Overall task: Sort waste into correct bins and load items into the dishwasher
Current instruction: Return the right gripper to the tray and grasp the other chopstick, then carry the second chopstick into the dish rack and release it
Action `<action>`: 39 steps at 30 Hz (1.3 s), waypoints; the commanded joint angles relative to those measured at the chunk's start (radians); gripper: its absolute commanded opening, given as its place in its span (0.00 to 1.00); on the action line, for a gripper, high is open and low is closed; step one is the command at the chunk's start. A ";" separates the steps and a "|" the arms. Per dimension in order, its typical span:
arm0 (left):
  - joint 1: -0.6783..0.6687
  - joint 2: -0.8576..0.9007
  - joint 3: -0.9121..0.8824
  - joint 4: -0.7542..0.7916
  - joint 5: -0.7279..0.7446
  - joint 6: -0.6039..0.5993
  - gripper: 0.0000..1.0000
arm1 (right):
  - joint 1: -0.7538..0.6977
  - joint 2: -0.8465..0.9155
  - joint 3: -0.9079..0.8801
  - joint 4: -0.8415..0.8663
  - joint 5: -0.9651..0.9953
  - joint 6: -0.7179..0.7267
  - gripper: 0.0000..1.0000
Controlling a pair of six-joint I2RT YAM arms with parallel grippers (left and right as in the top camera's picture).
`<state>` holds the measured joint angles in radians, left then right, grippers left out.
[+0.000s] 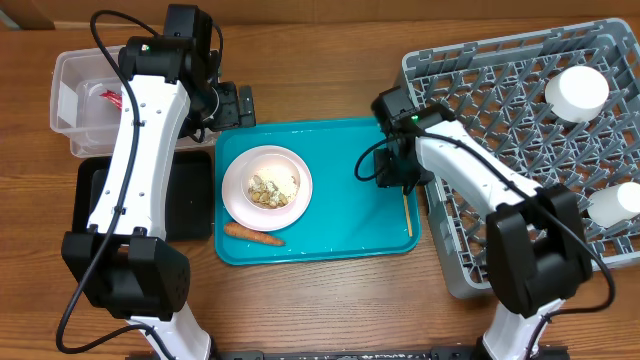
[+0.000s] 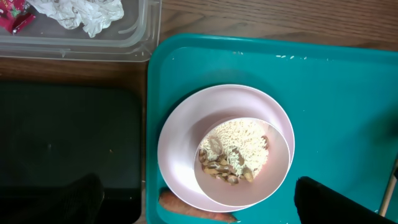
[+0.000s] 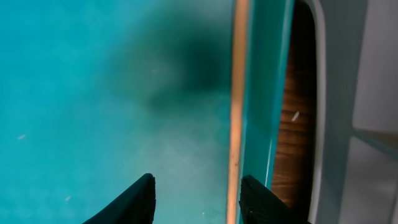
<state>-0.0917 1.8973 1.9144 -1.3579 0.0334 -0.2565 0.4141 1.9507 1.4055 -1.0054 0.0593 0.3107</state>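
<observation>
Teal tray [image 3: 93,93] lies under the right tool [image 3: 196,190], its fingers [image 3: 134,202] apart and empty. A pale chopstick [image 3: 235,124] runs between them, close to the finger nearer the dish rack [image 3: 333,124]. The left tool [image 2: 199,186], wide apart and empty, hangs over the bowl [image 2: 280,165] of rice scraps [image 2: 233,155], the carrot [image 2: 199,216] beside it.
</observation>
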 commanded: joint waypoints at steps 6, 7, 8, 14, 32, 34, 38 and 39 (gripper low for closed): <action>-0.007 0.006 0.018 0.001 0.011 -0.003 1.00 | 0.006 0.071 0.000 0.004 0.029 0.057 0.46; -0.007 0.006 0.018 0.001 0.011 -0.003 1.00 | 0.006 0.075 -0.001 0.004 0.029 0.058 0.46; -0.007 0.006 0.018 0.001 0.011 -0.003 1.00 | 0.006 0.081 -0.005 0.006 0.029 0.058 0.47; -0.007 0.006 0.018 0.003 0.011 -0.002 1.00 | 0.006 0.089 -0.043 0.019 0.029 0.057 0.46; -0.007 0.006 0.018 0.003 0.011 -0.002 1.00 | 0.006 0.079 -0.046 0.010 -0.012 0.061 0.04; -0.007 0.006 0.018 0.001 0.011 -0.002 1.00 | 0.006 0.056 -0.007 -0.024 -0.011 0.038 0.04; -0.007 0.006 0.018 0.001 0.011 -0.002 1.00 | 0.005 -0.035 0.101 -0.099 -0.009 -0.017 0.04; -0.007 0.006 0.018 0.001 0.011 -0.002 1.00 | 0.005 -0.063 0.131 -0.114 -0.009 -0.042 0.04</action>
<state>-0.0917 1.8973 1.9144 -1.3579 0.0334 -0.2562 0.4160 2.0037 1.4357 -1.1114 0.0494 0.3294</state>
